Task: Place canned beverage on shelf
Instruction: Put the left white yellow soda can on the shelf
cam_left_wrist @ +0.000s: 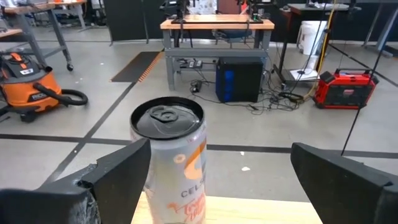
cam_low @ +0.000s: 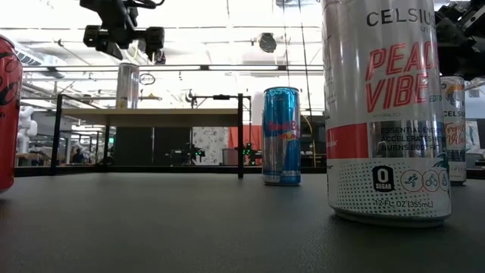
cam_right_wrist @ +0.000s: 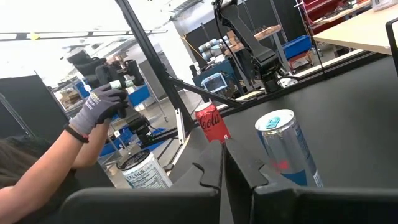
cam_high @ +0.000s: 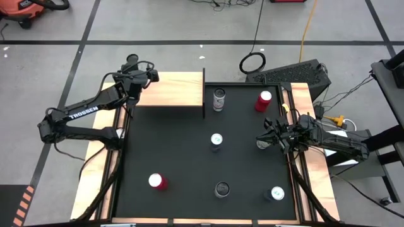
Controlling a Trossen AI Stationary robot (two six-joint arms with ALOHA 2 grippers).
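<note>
The left claw (cam_high: 130,62) is hovering above the far left end of the shelf (cam_high: 170,88), its fingers (cam_left_wrist: 115,171) spread wide and gripping nothing. Between and just beyond those fingers a silver can (cam_left_wrist: 168,162) is standing upright on the pale wooden shelf, its long axis vertical and its dark top with the pull tab facing up. In the low view the same can (cam_low: 127,86) is standing on the left part of the shelf board (cam_low: 151,117), with the left claw (cam_low: 125,39) hanging just above it and apart from it.

The right claw (cam_high: 264,141) is waiting low over the right side of the black desk (cam_high: 177,151), its fingers (cam_right_wrist: 214,168) pressed together and holding nothing.

The other cans are all standing upright on the desk. A silver can (cam_high: 218,99) is sitting just beside the shelf's right end, and a red can (cam_high: 263,100) is standing further right near the far edge. A blue can (cam_high: 216,140) is standing near the middle of the desk, and in the right wrist view it (cam_right_wrist: 289,149) is showing close in front of the claw. Another red can (cam_high: 156,181) is on the near left, a dark-topped can (cam_high: 222,189) is at the near middle, and a silver-topped blue can (cam_high: 276,193) is at the near right.

Beyond the desk, a person's gloved hand (cam_right_wrist: 99,106) is showing in the right wrist view.
</note>
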